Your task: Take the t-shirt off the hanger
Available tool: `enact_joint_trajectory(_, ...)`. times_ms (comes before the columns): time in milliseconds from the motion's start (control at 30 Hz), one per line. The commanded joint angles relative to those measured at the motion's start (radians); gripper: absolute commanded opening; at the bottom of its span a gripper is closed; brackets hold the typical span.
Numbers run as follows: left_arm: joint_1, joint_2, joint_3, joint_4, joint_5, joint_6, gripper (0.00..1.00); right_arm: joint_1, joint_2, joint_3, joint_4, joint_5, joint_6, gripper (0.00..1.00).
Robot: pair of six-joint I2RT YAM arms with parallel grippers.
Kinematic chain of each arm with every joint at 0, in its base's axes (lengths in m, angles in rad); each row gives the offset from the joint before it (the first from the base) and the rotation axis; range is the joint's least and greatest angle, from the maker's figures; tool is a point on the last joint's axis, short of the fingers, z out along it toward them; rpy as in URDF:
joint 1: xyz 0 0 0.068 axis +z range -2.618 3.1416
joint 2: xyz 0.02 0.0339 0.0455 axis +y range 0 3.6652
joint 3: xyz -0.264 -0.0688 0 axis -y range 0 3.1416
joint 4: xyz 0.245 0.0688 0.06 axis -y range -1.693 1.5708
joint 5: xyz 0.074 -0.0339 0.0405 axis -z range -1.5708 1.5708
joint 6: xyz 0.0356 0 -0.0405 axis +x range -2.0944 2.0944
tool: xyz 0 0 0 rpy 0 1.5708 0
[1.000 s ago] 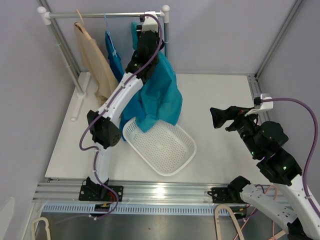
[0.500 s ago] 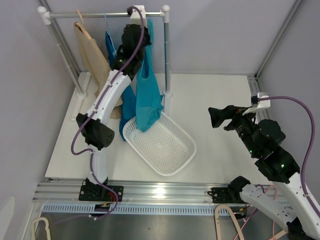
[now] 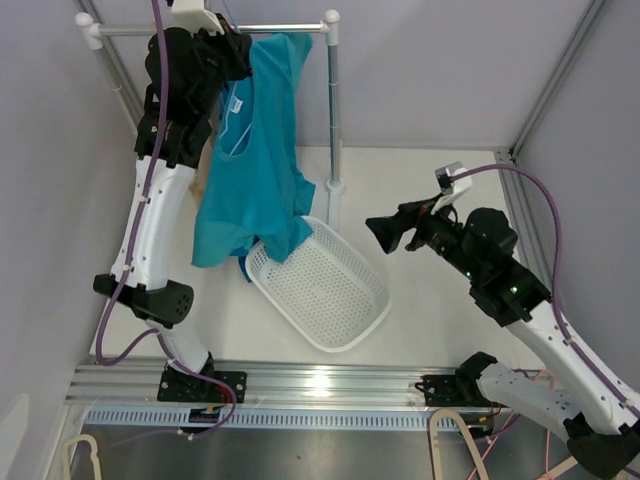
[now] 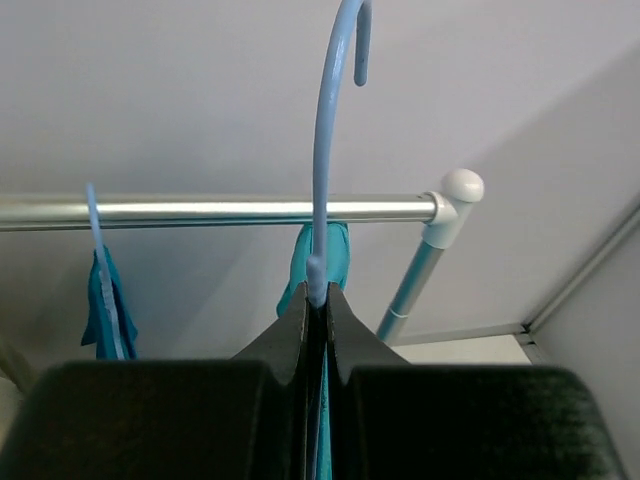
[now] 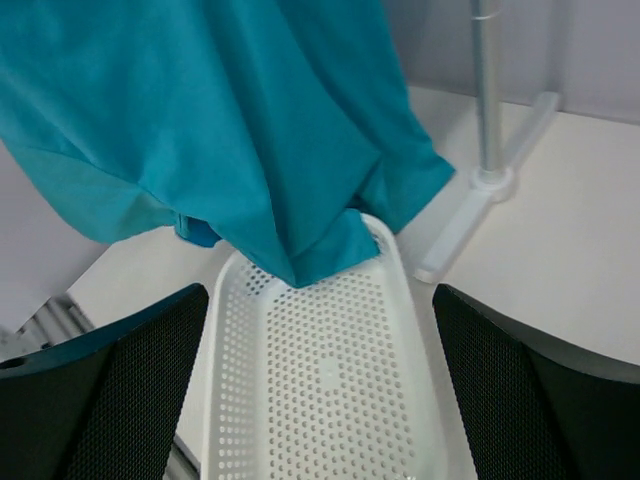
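— So where does the teal t-shirt sit relative to the clothes rail?
— On its pale blue hanger, held up at rail height near the rail's right-end post. The cloth spreads wide from just below the rail and falls toward the desk.

— What has hold of it?
— The left hand, raised to the rail. Its fingers are pressed together on the hanger's neck, just beneath the hook. From the left wrist camera, the hook's curve shows above the line of the rail.

— Does the shirt touch anything below the rail?
— Its lowest hem drapes onto a white perforated basket, at the corner nearest the rail. The basket sits on the desk in front of the rail's post.

— And the right hand?
— Low and well out to the right of the rail, pointed back toward the shirt and basket. Its two fingers are spread wide, with nothing between them.

— Anything else on the rail?
— A second teal garment hangs from it, farther from the post than the held hanger. A scrap of teal shows just under the rail behind the hanger's neck. Whether it belongs to the t-shirt, I cannot tell.
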Motion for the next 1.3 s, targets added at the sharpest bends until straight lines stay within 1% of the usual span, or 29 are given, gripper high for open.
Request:
enact_joint_trajectory(0, 0.002, -0.049, 0.049, -0.044, 0.091, -0.064, 0.01, 0.015, 0.081, -0.003, 0.187, -0.225, -0.015, 0.99)
enact_joint_trajectory(67, 0.002, -0.070, 0.037, -0.097, 0.084, -0.087, 0.01, 0.050, 0.132, 0.015, 0.281, -0.297, -0.004, 1.00)
enact_joint_trajectory(133, 0.002, -0.101, -0.010, -0.121, 0.089, -0.112, 0.01, 0.099, 0.210, 0.035, 0.339, -0.316, -0.015, 0.99)
enact_joint_trajectory(167, 0.002, -0.113, -0.029, -0.131, 0.094, -0.118, 0.01, 0.157, 0.237, 0.064, 0.350, -0.303, -0.027, 1.00)
enact_joint_trajectory(200, 0.002, -0.125, -0.044, -0.137, 0.110, -0.122, 0.01, 0.182, 0.265, 0.081, 0.353, -0.252, -0.053, 0.99)
enact_joint_trajectory(233, 0.002, -0.153, -0.091, -0.151, 0.150, -0.124, 0.01, 0.205, 0.311, 0.113, 0.358, -0.224, -0.059, 0.99)
enact_joint_trajectory(300, 0.000, -0.188, -0.127, -0.164, 0.173, -0.127, 0.01, 0.208, 0.343, 0.138, 0.375, -0.190, -0.065, 0.99)
enact_joint_trajectory(333, 0.000, -0.211, -0.215, -0.162, 0.192, -0.129, 0.01, 0.208, 0.366, 0.149, 0.402, -0.185, -0.070, 0.99)
enact_joint_trajectory(433, -0.001, -0.340, -0.378, -0.098, 0.196, -0.144, 0.01, 0.214, 0.409, 0.215, 0.427, -0.156, -0.087, 1.00)
enact_joint_trajectory(467, -0.001, -0.413, -0.497, -0.072, 0.192, -0.148, 0.01, 0.221, 0.446, 0.239, 0.424, -0.132, -0.095, 0.99)
enact_joint_trajectory(533, -0.004, -0.476, -0.558, -0.023, 0.180, -0.170, 0.01, 0.237, 0.486, 0.318, 0.416, -0.045, -0.116, 0.99)
enact_joint_trajectory(600, -0.010, -0.532, -0.620, -0.022, 0.169, -0.182, 0.01, 0.245, 0.540, 0.361, 0.421, -0.007, -0.119, 0.98)
enact_joint_trajectory(733, -0.023, -0.579, -0.674, -0.038, 0.141, -0.193, 0.01, 0.266, 0.635, 0.472, 0.415, 0.000, -0.107, 0.90)
enact_joint_trajectory(833, -0.023, -0.587, -0.673, -0.050, 0.124, -0.181, 0.01, 0.311, 0.705, 0.529, 0.398, 0.025, -0.121, 0.91)
enact_joint_trajectory(867, -0.023, -0.584, -0.670, -0.056, 0.124, -0.179, 0.01, 0.322, 0.721, 0.540, 0.399, 0.069, -0.128, 0.91)
enact_joint_trajectory(900, -0.023, -0.584, -0.667, -0.061, 0.133, -0.181, 0.01, 0.331, 0.748, 0.549, 0.404, 0.080, -0.139, 0.91)
enact_joint_trajectory(1000, -0.021, -0.592, -0.668, -0.065, 0.140, -0.187, 0.01, 0.345, 0.784, 0.589, 0.405, 0.086, -0.139, 0.89)
enact_joint_trajectory(1167, -0.023, -0.593, -0.674, -0.076, 0.123, -0.176, 0.01, 0.374, 0.821, 0.632, 0.393, 0.097, -0.144, 0.89)
enact_joint_trajectory(1233, -0.023, -0.596, -0.679, -0.076, 0.129, -0.175, 0.01, 0.385, 0.828, 0.646, 0.392, 0.121, -0.154, 0.82)
enact_joint_trajectory(1267, -0.023, -0.602, -0.687, -0.076, 0.136, -0.176, 0.01, 0.385, 0.839, 0.652, 0.390, 0.132, -0.157, 0.77)
